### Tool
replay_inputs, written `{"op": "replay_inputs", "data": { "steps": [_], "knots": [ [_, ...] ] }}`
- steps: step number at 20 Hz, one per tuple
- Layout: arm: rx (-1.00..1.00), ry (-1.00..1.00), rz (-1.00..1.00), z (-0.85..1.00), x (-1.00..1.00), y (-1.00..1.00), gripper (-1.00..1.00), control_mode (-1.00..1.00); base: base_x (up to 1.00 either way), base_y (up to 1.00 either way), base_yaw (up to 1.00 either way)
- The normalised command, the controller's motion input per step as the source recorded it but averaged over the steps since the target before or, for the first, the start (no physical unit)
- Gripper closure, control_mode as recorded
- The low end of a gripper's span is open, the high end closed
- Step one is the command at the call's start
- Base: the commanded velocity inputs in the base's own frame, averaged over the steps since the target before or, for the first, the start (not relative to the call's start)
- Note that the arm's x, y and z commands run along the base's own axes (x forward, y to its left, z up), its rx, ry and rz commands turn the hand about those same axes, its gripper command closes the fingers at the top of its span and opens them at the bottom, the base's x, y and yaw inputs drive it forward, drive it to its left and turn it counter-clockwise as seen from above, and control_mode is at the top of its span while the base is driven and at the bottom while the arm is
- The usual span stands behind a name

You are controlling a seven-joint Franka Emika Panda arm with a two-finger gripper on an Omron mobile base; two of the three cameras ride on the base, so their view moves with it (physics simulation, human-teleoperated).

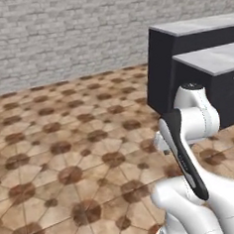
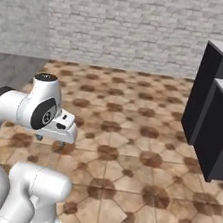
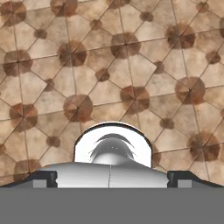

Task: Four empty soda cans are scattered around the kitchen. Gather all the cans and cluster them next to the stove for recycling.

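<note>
Soda-can hunt mid-transit: open, empty pincer above brown patterned tile floor, dark marble-topped worktop alongside; next, finding a can.

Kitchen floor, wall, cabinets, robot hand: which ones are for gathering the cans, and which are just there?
For the job:
- gripper, open wide, holding nothing, facing the floor

Just there:
- tile floor
- brick wall
- dark cabinets with white counters
</note>
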Motion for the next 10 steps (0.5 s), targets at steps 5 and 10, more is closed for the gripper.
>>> {"op": "replay_inputs", "data": {
  "steps": [5,10],
  "knots": [
    [0.0,0.0,0.0,0.0,0.0,0.0,-1.0,1.0,1.0,0.46,0.0],
    [0.0,0.0,0.0,0.0,0.0,0.0,-1.0,1.0,0.99,0.57,-0.07]
  ]
}}
